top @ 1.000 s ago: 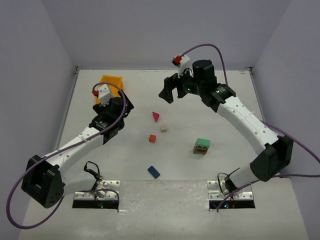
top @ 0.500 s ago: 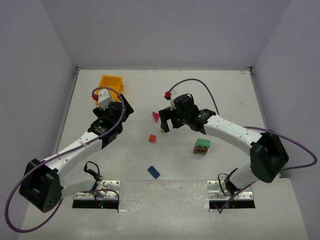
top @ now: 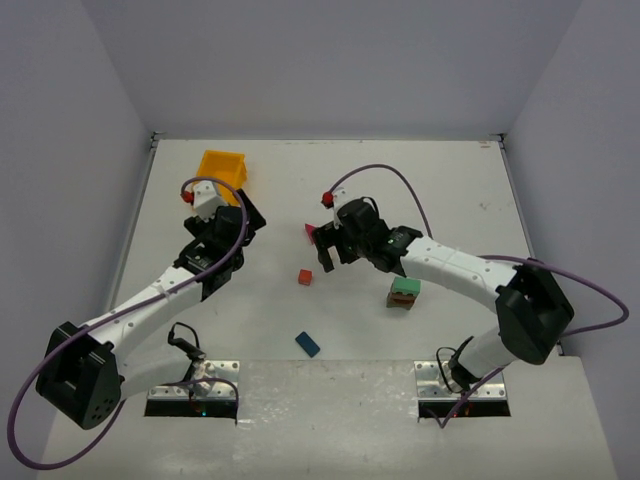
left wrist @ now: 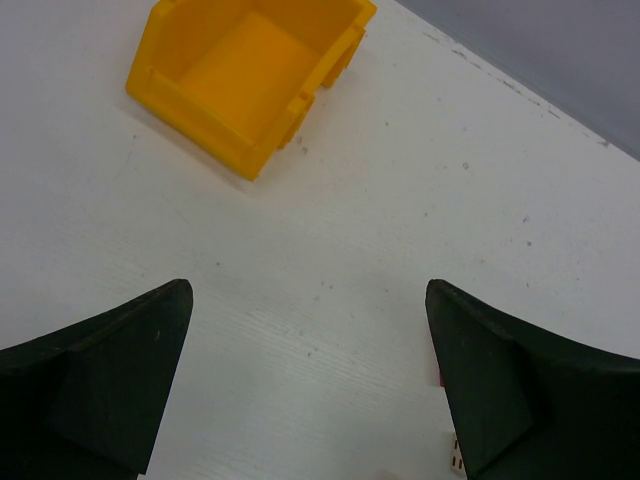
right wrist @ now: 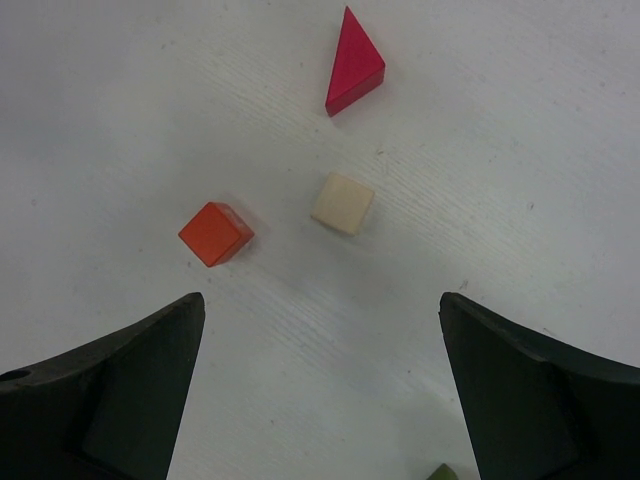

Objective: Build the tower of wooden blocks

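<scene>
Cream wooden cube (right wrist: pixel 342 203) was seen just ahead of the right gripper's (right wrist: pixel 319 300) wide-spread, empty fingers, untouched.

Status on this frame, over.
Left gripper open, empty. Right gripper open over cream cube. Tower more than two blocks high. Nothing blocking the cube.

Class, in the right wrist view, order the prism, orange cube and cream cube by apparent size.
1. Prism, the longest.
2. Orange cube and cream cube: they look about alike, so unranked.
</scene>
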